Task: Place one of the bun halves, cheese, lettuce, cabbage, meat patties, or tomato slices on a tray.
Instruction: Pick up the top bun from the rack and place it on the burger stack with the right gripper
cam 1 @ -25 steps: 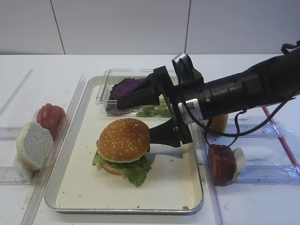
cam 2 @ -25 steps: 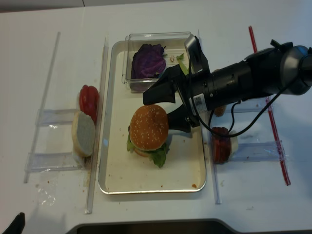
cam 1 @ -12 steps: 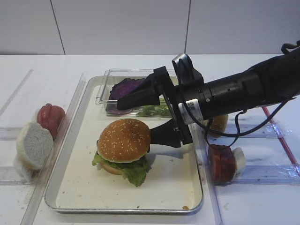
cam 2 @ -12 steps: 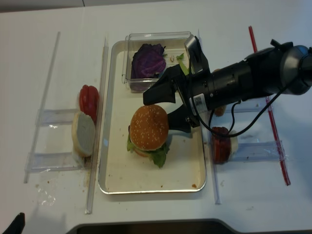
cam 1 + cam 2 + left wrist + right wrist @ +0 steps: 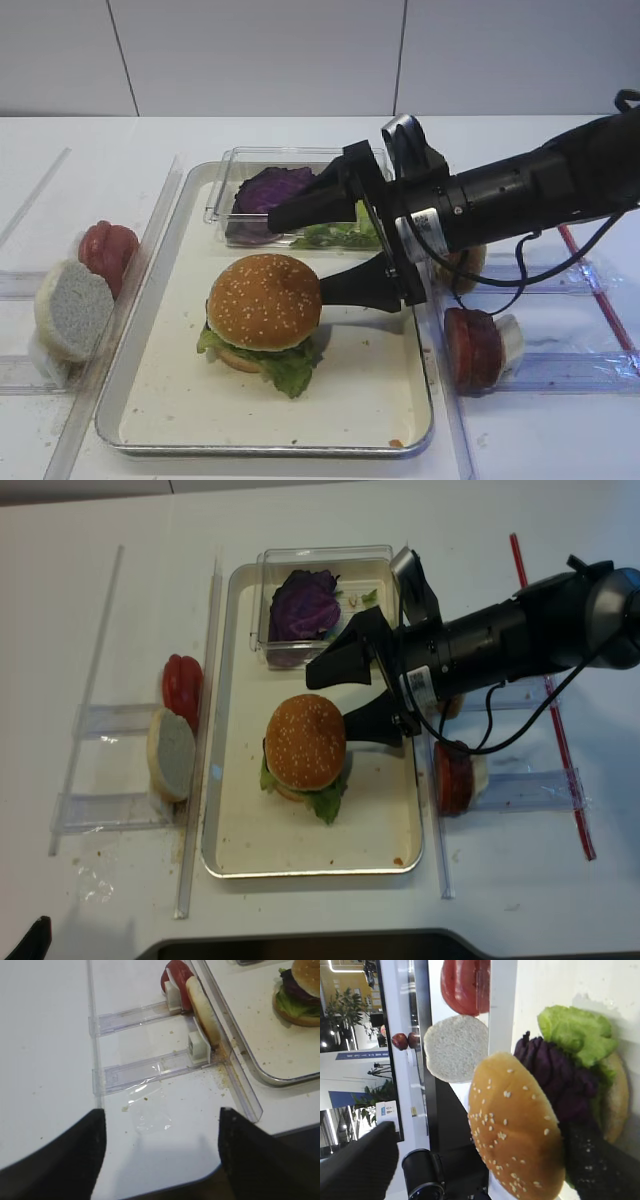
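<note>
- My right gripper sits low over the tray, jaws spread wide with nothing between them. One finger points at the clear box, the other lies just beside the right edge of the stacked burger.
- From the overhead view the same gripper shows both black fingers well apart, and the sesame bun top lies beyond their tips, not gripped.
- The sesame bun top rests on the stack, near the middle of the tray and slightly left of centre.
- Right wrist view: the bun top is in the middle of the frame, with purple cabbage directly under it, then lettuce, then the bottom bun half against the tray floor.
- In the high view, lettuce frills out from under the stack on its near side.
- A small clear box stands at the far end of the tray, holding more purple cabbage and green leaves.
- Left of the tray, a clear rack holds a pale bun half and tomato slices upright, side by side.
- Right of the tray, another clear rack holds red slices; a golden bun half shows partly behind my right arm.
- My left gripper appears at the bottom left corner of the overhead view and in its own wrist view: two dark fingers well apart, nothing between them, above bare white table near the left rack.
</note>
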Controlling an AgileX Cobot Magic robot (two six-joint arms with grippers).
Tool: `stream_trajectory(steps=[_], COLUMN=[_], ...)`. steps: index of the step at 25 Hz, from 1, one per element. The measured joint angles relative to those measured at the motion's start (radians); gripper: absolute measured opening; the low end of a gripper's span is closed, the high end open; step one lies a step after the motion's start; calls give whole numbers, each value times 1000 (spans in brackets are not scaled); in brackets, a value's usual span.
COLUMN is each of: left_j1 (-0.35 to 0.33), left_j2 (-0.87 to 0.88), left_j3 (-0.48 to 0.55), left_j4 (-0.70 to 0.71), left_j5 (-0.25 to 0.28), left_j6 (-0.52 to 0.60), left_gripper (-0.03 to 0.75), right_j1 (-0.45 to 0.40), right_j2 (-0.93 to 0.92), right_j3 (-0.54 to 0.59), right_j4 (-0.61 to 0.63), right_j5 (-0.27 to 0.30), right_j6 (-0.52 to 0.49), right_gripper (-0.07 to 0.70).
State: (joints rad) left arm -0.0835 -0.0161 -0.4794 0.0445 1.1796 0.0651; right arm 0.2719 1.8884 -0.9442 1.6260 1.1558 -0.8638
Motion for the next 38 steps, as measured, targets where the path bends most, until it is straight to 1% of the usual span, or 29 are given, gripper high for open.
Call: stream_trajectory(steps=[7, 13, 25, 32, 38], left_j1=[0, 0, 0, 0, 0], left_j2=[0, 0, 0, 0, 0], left_j3=[0, 0, 0, 0, 0], left_j4=[0, 0, 0, 0, 0], left_j5=[0, 0, 0, 0, 0], left_j6=[0, 0, 0, 0, 0], left_gripper=[440, 440, 440, 440, 440], right_j1=[-9, -31, -31, -31, -33], right_j2=[0, -26, -52, -111, -170], right_j3=[0, 0, -1, -1, -1], right_j4=[-18, -77, -99, -116, -131], right_j5=[0, 0, 6, 6, 8], right_j6=[4, 34, 50, 64, 111], right_gripper=[672, 672, 672, 672, 672])
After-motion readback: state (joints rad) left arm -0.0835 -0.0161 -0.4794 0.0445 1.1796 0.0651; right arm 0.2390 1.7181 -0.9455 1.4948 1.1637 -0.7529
